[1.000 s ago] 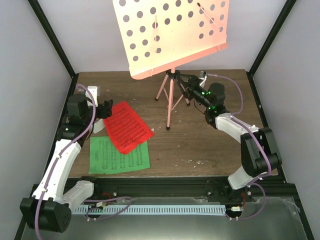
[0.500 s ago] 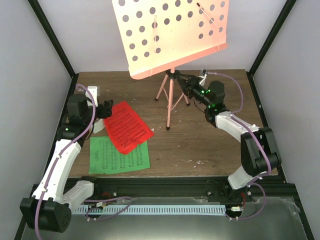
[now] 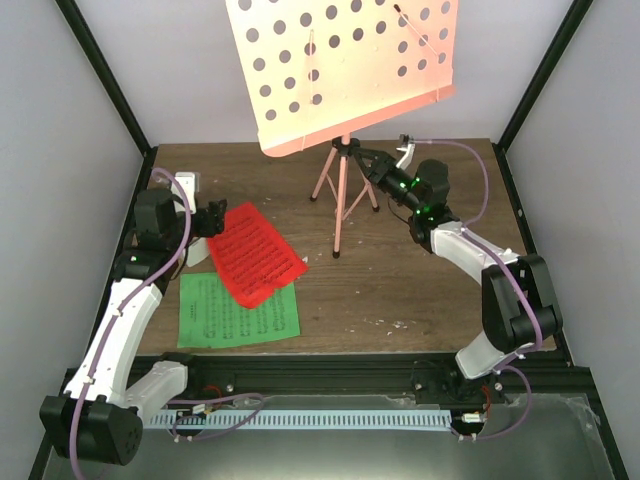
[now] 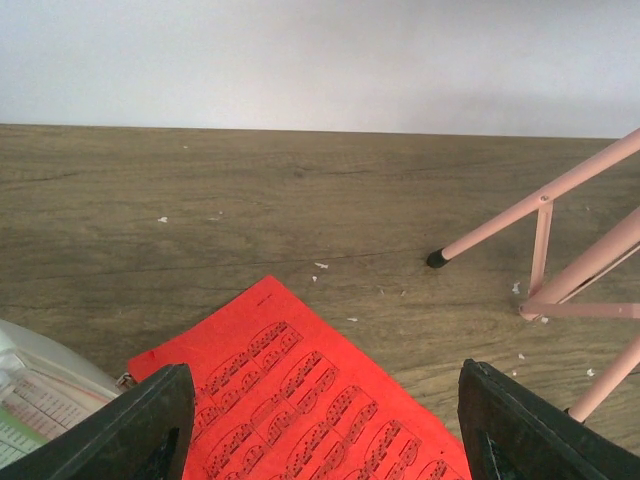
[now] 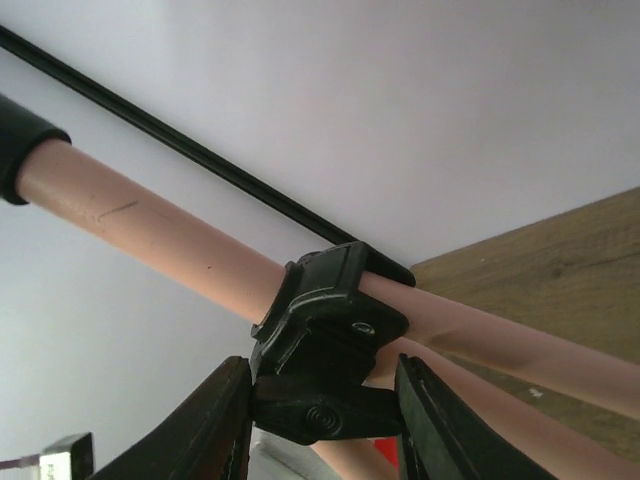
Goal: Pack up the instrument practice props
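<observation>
The pink music stand (image 3: 345, 70) stands at the back on its tripod legs (image 3: 340, 210). My right gripper (image 3: 370, 165) is shut on the black clamp (image 5: 330, 340) where the pink tube (image 5: 150, 230) meets the legs, a finger on each side of its lever. A red sheet-music page (image 3: 255, 255) lies partly over a green one (image 3: 235, 315) at the left. My left gripper (image 3: 215, 222) hovers open over the red page (image 4: 300, 390), touching nothing. The white metronome (image 3: 187, 184) with its clear cover (image 4: 40, 385) sits just beside the left gripper.
The stand's wide desk overhangs the back of the wooden table (image 3: 420, 290). Pink tripod legs (image 4: 560, 250) spread to the right of my left gripper. Black frame posts (image 3: 540, 80) and white walls close in the sides.
My right gripper has closed from wider apart onto the stand's black clamp and shifted slightly toward the back. The left arm and the pages have not moved.
</observation>
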